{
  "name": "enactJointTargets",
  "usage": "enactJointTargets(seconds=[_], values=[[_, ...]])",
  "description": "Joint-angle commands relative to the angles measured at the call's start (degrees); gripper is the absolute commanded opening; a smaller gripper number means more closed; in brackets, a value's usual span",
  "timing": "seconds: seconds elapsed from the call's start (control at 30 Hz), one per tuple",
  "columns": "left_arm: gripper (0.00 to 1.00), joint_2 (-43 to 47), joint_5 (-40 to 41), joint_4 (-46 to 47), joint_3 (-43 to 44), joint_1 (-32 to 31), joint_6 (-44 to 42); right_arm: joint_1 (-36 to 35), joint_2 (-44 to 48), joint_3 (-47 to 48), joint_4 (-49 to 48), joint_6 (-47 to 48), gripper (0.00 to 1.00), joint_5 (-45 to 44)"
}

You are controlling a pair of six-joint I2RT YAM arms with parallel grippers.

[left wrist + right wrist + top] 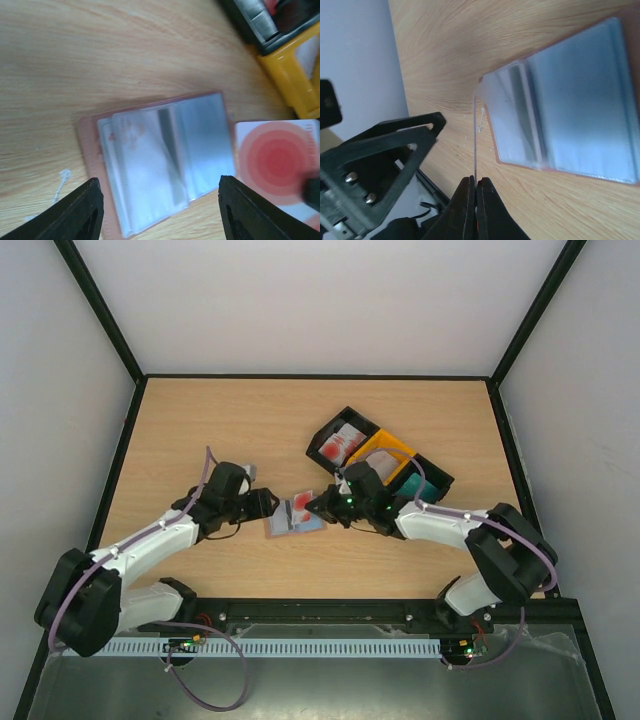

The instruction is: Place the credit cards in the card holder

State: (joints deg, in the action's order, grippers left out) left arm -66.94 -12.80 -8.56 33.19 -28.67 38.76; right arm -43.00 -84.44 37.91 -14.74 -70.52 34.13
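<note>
The card holder (285, 520) lies open on the table, blue-grey pockets up, brown rim around them; it shows in the left wrist view (200, 145) and the right wrist view (570, 110). Its left pocket looks empty. My right gripper (322, 505) is shut on a red-and-white credit card (275, 160), held above the holder. My left gripper (160, 212) is open, its fingers (82, 212) in the air by the holder's left side. More cards lie in the trays: a red-and-white one (340, 445) and a teal one (413, 484).
A black tray (352, 417) and an orange tray (400, 448) stand behind the right arm; the orange one shows as yellow in the left wrist view (292, 80). My left gripper's frame (385, 155) is close to the held card. Black rails edge the table.
</note>
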Motion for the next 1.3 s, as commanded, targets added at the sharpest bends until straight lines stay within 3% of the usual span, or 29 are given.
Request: enactJointTargets(seconds=[0.0,0.17,0.37,0.8,1.07,1.27], values=[[0.62,-2.8,2.3,0.2,-1.5,0.2,-0.3,-1.8,-1.4,3.1,2.4,12.3,0.02,-6.6],[0.5,-6.0,2.7,2.2,-2.4,0.5,-0.1,-1.8,-4.1,3.2,0.0,20.4,0.02,-7.6],[0.43,-8.0,2.8,2.8,-3.1,1.2,-0.3,-1.8,-8.0,4.9,-1.2,28.3,0.02,-9.4],[0.43,-10.7,-0.6,4.8,-5.9,1.7,0.5,-1.7,-14.7,8.6,-5.8,30.6,0.02,-7.4],[0.43,-10.6,-1.1,5.0,-6.9,1.7,1.1,-1.8,-10.9,7.4,-7.0,29.6,0.02,-10.7],[0.42,-10.5,-0.1,5.2,-7.2,1.7,1.4,-1.8,-14.3,7.7,-8.5,28.3,0.02,-8.7]])
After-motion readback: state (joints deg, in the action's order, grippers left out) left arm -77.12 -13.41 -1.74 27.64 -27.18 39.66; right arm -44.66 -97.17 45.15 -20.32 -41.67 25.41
